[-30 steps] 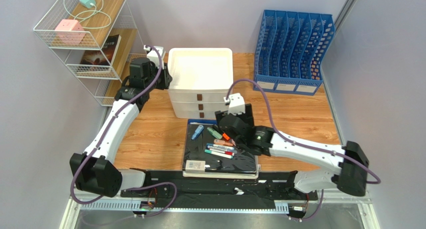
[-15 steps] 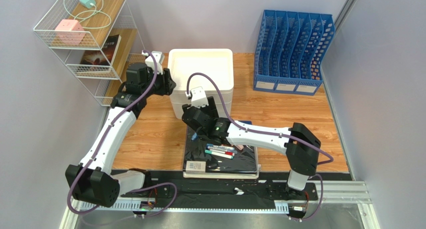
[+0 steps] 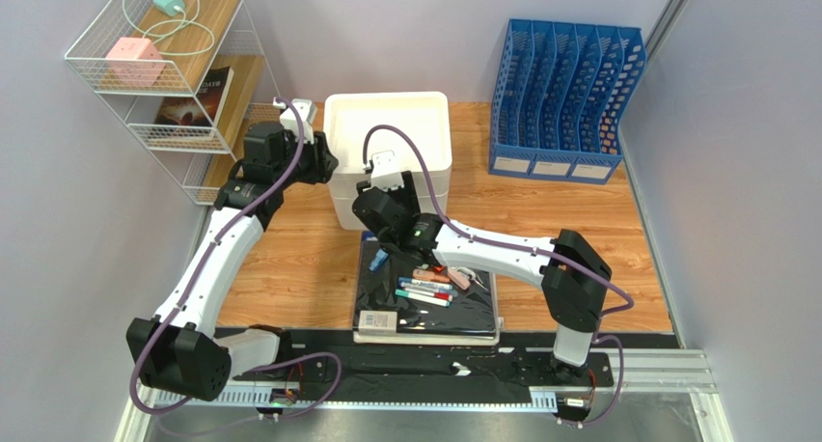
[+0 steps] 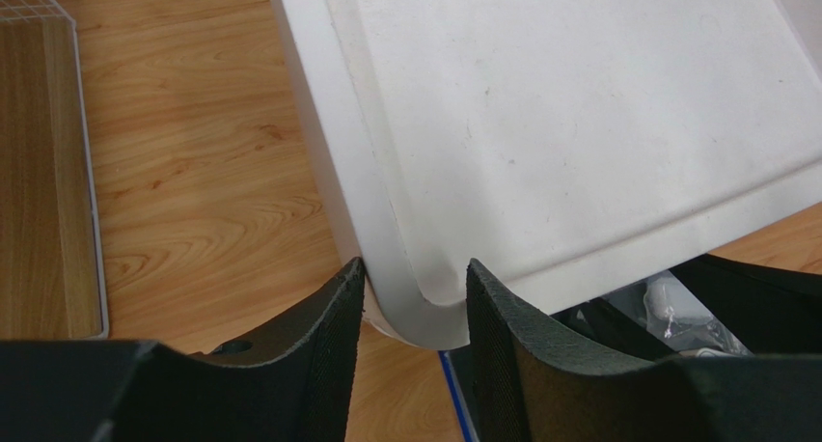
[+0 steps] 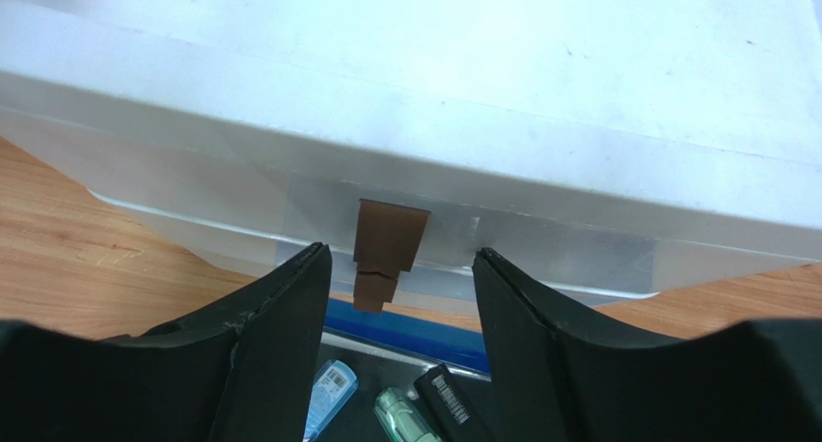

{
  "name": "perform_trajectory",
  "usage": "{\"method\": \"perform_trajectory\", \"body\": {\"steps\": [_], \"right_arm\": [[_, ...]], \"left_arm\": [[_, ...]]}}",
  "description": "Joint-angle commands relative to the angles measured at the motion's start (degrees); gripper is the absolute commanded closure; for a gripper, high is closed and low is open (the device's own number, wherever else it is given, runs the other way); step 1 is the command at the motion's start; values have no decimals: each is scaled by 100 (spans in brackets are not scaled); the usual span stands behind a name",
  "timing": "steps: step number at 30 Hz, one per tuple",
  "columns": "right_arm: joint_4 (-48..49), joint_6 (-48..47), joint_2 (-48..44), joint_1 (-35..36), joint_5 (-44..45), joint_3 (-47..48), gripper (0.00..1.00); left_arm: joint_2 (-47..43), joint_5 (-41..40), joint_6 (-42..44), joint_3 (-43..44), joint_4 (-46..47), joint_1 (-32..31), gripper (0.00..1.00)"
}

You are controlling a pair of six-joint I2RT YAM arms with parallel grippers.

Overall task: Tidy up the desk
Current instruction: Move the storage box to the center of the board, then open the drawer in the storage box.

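**One straight pull lies ahead**

The wooden surface (image 3: 579,210) spans beneath everything. Nearest you, markers (image 3: 423,292) lie on a black pad (image 3: 463,317). Beyond, your right end effector (image 5: 400,259), released, has the brown drawer handle (image 5: 391,232) dead ahead, centred in its gap. Farther left, the left end effector (image 4: 410,278) straddles the drawer unit's (image 4: 579,124) corner; whether it grips, you cannot tell.

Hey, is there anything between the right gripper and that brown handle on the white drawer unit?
Nothing visible does. The right gripper faces the brown handle on the white drawer unit, jaws open, with only clear space between them. The markers lie lower, on the black folder, out of the path.
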Motion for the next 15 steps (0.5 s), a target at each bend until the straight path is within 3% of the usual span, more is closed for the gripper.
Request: {"method": "perform_trajectory", "body": {"steps": [1,7,15], "right_arm": [[277,161,-89,-308,-188,218,40],[136,232,-45,-607,-453,402,48],[4,285,16,-756,-769,701,49]], "left_arm": [[35,209,32,-219,-426,-43,52],[245,60,49,-281,-163,-43,53],[483,121,5,-395,163,-43,54]]}}
